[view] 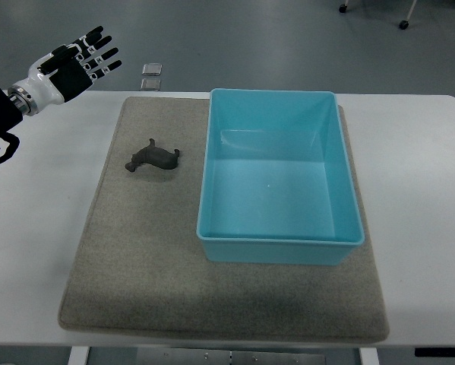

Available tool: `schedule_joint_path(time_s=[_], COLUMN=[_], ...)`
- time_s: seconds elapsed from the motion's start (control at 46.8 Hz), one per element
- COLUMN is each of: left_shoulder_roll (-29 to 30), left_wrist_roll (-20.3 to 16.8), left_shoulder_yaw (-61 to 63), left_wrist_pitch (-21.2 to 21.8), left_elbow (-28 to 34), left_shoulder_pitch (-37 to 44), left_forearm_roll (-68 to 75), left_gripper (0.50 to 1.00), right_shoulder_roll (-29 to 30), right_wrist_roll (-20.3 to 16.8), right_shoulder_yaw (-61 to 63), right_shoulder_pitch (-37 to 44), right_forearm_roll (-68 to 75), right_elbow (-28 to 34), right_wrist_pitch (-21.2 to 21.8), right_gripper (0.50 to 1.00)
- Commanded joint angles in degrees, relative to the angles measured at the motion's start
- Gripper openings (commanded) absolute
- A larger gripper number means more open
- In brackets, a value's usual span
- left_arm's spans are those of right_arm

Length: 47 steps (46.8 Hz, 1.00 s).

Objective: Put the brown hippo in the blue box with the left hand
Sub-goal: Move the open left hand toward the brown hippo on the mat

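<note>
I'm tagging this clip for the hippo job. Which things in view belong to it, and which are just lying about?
Belongs to the job:
- brown hippo, on the mat left of the box
- blue box, empty
- left hand, open, holding nothing

Just lying about:
- grey mat
- white table
- two small square pads on the floor beyond the table

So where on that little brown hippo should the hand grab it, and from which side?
Probably across the body, from above. The brown hippo lies flat on its side on the grey mat, legs sticking out, so its trunk is the thickest part. The open left hand is up-left, with nothing in the way.
</note>
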Motion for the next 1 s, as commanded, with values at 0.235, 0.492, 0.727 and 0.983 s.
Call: schedule_joint_path(time_s=[0.235, 0.492, 0.727, 0.983], left_shoulder_roll=[-0.17, 1.50, 4.31, 8.96], left_wrist_roll=[0.00, -0.09, -3.42, -20.64], left_shoulder_yaw=[0.70, 0.79, 0.88, 0.88], left_wrist_pitch=[0.00, 0.00, 0.00, 0.00], left_elbow=[-0.06, -0.06, -0.15, -3.49], left_shoulder_pitch=[-0.71, -0.80, -0.88, -1.59], left_forearm_roll=[0.17, 0.61, 10.34, 41.63], left_gripper=[1.000, 1.000, 1.000, 1.000], right_shoulder_roll=[0.00, 0.00, 0.00, 0.00], right_wrist_roll=[0.00, 0.00, 0.00, 0.00], right_shoulder_yaw=[0.00, 0.00, 0.00, 0.00], right_shoulder_pitch=[0.00, 0.00, 0.00, 0.00], right_forearm_roll=[0.00, 0.00, 0.00, 0.00], right_elbow=[0.00, 0.00, 0.00, 0.00], right_wrist_pitch=[0.00, 0.00, 0.00, 0.00], right_gripper=[0.936, 0.936, 0.936, 0.936])
